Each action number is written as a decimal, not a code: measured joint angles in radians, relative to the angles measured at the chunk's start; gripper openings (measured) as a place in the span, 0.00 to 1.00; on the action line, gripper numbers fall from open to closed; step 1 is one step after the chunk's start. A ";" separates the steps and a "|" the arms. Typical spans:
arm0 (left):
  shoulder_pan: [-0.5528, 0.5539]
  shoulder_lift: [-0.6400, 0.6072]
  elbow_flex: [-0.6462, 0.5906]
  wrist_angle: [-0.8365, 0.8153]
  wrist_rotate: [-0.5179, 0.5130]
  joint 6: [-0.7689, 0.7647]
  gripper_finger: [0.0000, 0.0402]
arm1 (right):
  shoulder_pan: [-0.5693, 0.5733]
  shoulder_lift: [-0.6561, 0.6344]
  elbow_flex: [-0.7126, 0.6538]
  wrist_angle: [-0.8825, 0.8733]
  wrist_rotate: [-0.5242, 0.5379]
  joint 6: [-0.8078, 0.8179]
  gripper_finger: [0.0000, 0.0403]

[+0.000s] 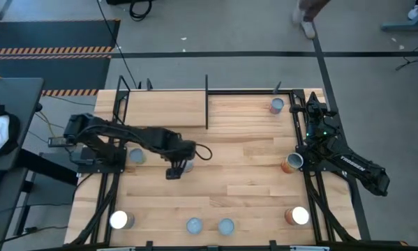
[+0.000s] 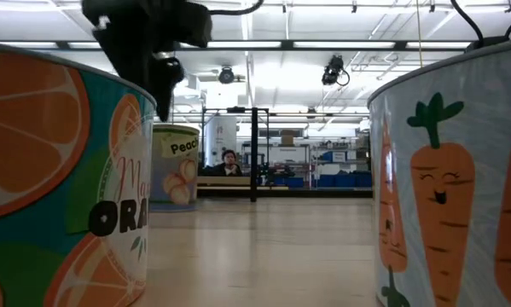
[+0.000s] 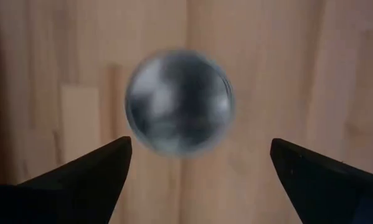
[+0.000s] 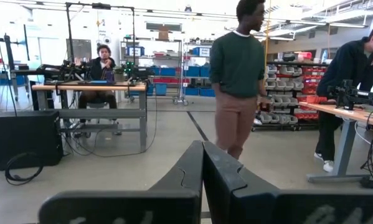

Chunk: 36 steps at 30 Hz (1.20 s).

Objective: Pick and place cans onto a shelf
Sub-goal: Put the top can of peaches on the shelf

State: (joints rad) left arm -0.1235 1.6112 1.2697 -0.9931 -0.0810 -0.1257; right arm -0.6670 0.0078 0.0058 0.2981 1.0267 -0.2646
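One can (image 3: pixel 179 102) with a shiny silver top is seen standing mid-counter (image 1: pixel 250 167), just past the fingertips of the left hand (image 1: pixel 176 169). Fingers (image 3: pixel 96 171) are spread wide apart, nothing gripped or touched. Right hand (image 4: pixel 203 163) is parked at the counter's right edge, fingers pressed together, empty.

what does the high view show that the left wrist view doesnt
Only the high view shows the shelf, the parked right gripper at the table's far right, and the other cans spread around the tabletop. Only the left wrist view shows the open fingers set wide on either side of the can's round top. Both show the left gripper above one can on wood.
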 joint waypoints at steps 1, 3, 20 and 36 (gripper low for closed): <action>-0.002 0.017 0.000 0.009 -0.021 0.005 0.98 | 0.000 0.000 0.000 0.000 0.000 0.000 0.04; -0.004 0.055 0.000 0.013 -0.037 0.007 0.98 | 0.000 0.000 0.000 0.000 0.000 0.000 0.04; -0.002 0.158 0.000 0.140 -0.059 -0.006 0.86 | 0.000 0.000 0.000 0.000 0.000 0.000 0.04; 0.126 0.152 0.317 -0.301 -0.081 0.238 0.76 | 0.000 0.000 0.000 0.000 0.000 0.000 0.04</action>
State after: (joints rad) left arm 0.0020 1.7634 1.5864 -1.2945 -0.1619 0.1119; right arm -0.6670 0.0078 0.0059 0.2985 1.0264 -0.2646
